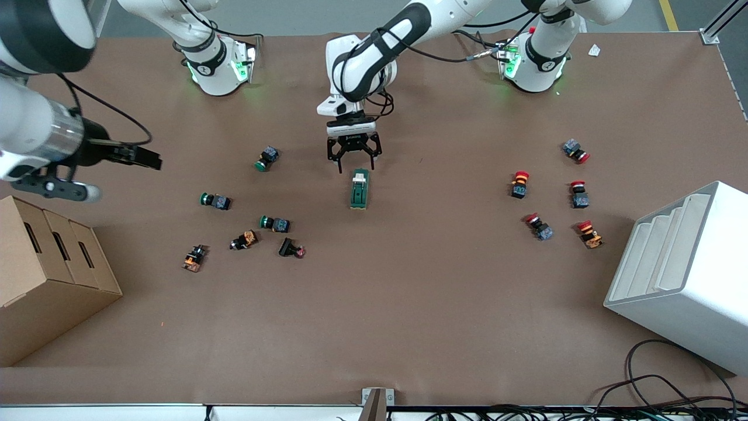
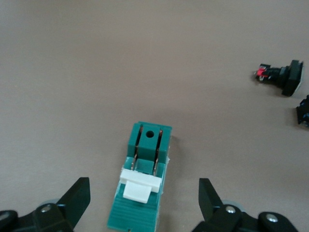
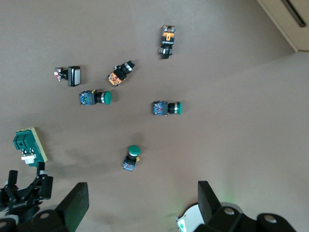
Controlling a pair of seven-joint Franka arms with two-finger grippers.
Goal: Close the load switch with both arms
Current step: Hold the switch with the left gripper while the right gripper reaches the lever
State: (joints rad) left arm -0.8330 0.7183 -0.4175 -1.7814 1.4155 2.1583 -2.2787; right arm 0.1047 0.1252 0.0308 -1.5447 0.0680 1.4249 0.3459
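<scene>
With the left gripper [image 1: 354, 159] hovering wide open just above the load switch [image 1: 359, 189] and its white lever [image 2: 139, 184], it should be descending centred, while the right gripper [image 3: 140, 203], also spread wide, is moving over the tabletop [image 1: 409, 292].

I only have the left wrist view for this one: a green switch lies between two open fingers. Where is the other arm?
Observer: The right gripper hangs over bare table toward the right arm's end, well apart from the load switch.
Operator: Open or shut?
Observer: Open. Its own wrist view shows its fingers apart with nothing between them.
Operator: Anything toward the left arm's end of the table?
Observer: Yes, a cluster of red-capped push buttons lies there, clear of the switch and of the left gripper.
</scene>
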